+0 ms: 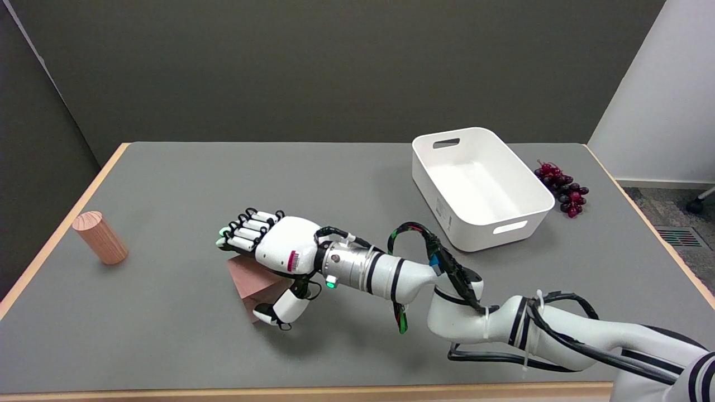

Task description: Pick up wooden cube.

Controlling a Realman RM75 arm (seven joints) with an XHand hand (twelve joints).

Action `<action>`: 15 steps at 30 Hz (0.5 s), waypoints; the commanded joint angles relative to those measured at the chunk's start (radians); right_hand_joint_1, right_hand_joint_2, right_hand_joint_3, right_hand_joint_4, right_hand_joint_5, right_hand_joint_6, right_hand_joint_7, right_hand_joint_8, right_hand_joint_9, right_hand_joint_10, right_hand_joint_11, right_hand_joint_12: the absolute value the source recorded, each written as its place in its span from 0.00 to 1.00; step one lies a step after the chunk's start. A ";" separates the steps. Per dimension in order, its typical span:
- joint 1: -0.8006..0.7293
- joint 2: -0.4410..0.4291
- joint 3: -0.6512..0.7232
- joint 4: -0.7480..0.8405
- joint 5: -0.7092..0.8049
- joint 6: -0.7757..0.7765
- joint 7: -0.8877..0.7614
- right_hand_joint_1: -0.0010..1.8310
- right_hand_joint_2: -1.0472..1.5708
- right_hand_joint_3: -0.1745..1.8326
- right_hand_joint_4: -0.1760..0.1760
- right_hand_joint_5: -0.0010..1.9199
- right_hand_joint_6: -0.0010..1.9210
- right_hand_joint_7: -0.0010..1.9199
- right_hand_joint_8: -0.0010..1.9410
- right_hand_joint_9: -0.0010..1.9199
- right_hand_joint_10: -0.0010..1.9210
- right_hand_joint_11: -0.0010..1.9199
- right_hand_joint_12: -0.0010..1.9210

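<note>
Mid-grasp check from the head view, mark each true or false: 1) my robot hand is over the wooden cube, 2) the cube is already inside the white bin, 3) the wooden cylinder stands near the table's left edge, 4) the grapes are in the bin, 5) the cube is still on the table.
1) True: the robot hand is over the wooden cube, thumb at its near side.
2) False: the cube lies on the table, well left of the white bin.
3) True: the wooden cylinder is there, tilted.
4) False: the grapes lie on the table right of the bin.
5) True.
</note>
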 commanded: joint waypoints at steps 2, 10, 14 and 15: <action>-0.007 -0.017 0.017 -0.055 -0.007 -0.025 0.009 0.35 0.62 0.55 0.11 0.06 0.18 0.08 0.13 0.03 0.25 0.00 0.39; 0.004 -0.019 0.017 -0.084 -0.011 -0.030 0.009 0.43 0.63 0.55 0.09 0.09 0.21 0.14 0.16 0.09 0.30 0.00 0.51; 0.010 -0.017 0.019 -0.085 -0.018 -0.021 0.006 0.55 0.67 0.54 0.21 0.20 0.40 0.28 0.31 0.20 0.44 0.14 0.67; 0.011 -0.017 0.019 -0.085 -0.025 -0.018 0.005 0.56 0.67 0.54 0.24 0.21 0.44 0.30 0.35 0.22 0.47 0.16 0.69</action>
